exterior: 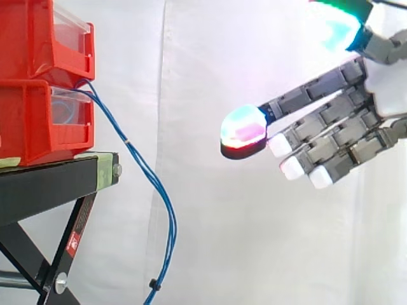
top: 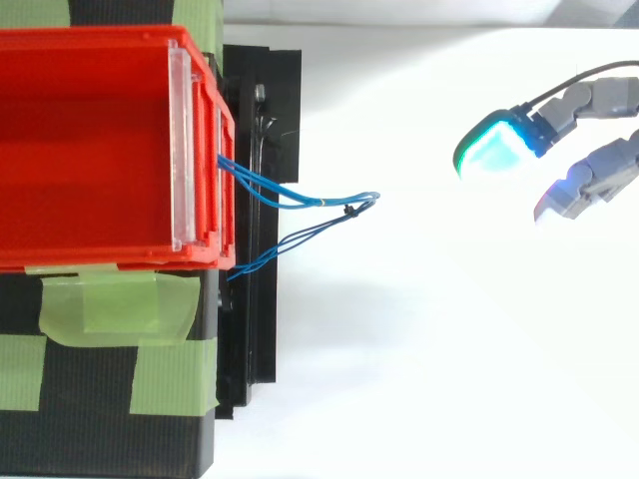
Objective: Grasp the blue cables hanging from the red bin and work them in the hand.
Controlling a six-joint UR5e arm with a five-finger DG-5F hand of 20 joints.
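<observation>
Nothing grasped yet: the robot hand [exterior: 337,124], fingers spread, hangs well right of the blue cables [exterior: 169,222] drooping from the red bin [exterior: 38,121]

No text, number or sign was legible in either view. One small red label [exterior: 72,241] with white marks stood on the slanted leg [exterior: 76,238] of the black stand [exterior: 51,181], at the lower left of the side view. Its print was too small to make out.
</observation>
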